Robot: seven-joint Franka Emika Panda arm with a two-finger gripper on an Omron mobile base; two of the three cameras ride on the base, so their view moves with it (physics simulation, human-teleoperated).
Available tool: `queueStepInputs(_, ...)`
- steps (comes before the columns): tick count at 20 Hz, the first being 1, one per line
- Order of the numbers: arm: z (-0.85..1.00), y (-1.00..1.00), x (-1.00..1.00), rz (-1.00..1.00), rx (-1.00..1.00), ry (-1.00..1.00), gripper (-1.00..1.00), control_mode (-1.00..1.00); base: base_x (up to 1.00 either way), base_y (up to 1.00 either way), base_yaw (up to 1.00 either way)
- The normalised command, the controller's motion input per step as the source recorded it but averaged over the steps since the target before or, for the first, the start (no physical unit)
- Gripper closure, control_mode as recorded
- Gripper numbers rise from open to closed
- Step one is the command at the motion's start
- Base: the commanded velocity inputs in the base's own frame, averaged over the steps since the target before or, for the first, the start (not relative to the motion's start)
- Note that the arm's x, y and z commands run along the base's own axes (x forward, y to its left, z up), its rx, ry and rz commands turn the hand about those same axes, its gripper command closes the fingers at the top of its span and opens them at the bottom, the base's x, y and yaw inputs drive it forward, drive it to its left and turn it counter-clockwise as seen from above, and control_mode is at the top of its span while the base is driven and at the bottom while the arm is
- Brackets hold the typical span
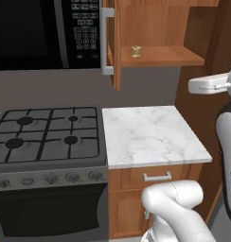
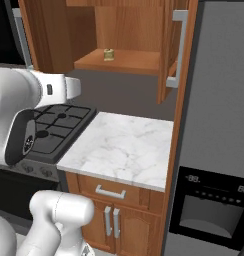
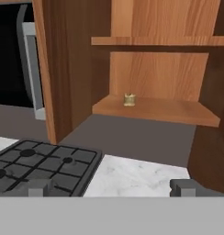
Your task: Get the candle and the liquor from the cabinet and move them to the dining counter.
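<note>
The candle (image 1: 136,51) (image 2: 109,54) (image 3: 129,99), a tiny tan-gold cylinder, stands upright near the front edge of the lower shelf in the open wooden cabinet (image 1: 160,56) (image 2: 129,62) (image 3: 155,110). Both cabinet doors stand open, with grey bar handles. My gripper (image 3: 111,188) is open, its two dark fingertips (image 3: 38,188) set wide apart with nothing between them. It hovers in front of the small marble slab, well short of the shelf and below it, facing the candle. The liquor and the dining counter are out of view.
A gas stove (image 1: 46,134) sits left of the small marble slab (image 1: 150,134), and a black microwave (image 1: 41,33) hangs above the stove. The open left door (image 1: 116,42) juts out beside the shelf. A tall grey appliance (image 2: 219,125) stands to the right.
</note>
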Motion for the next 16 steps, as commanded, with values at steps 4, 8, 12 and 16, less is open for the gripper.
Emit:
queueStepInputs(4, 0.23, 0.0, 0.0, 0.11, 0.0, -0.03, -1.0, -1.0, 0.0, 0.0, 0.0)
queueStepInputs(8, 0.02, 0.0, 0.0, 0.07, 0.0, -0.04, -1.0, -1.0, 0.0, 0.0, 0.0)
queueStepInputs(12, 0.0, 0.01, 0.07, 0.05, 0.0, -0.01, -1.0, -1.0, 0.0, 0.0, 0.0)
queueStepInputs(16, 0.0, 0.09, 0.21, 0.02, 0.0, 0.0, -1.0, -1.0, 0.0, 0.0, 0.0)
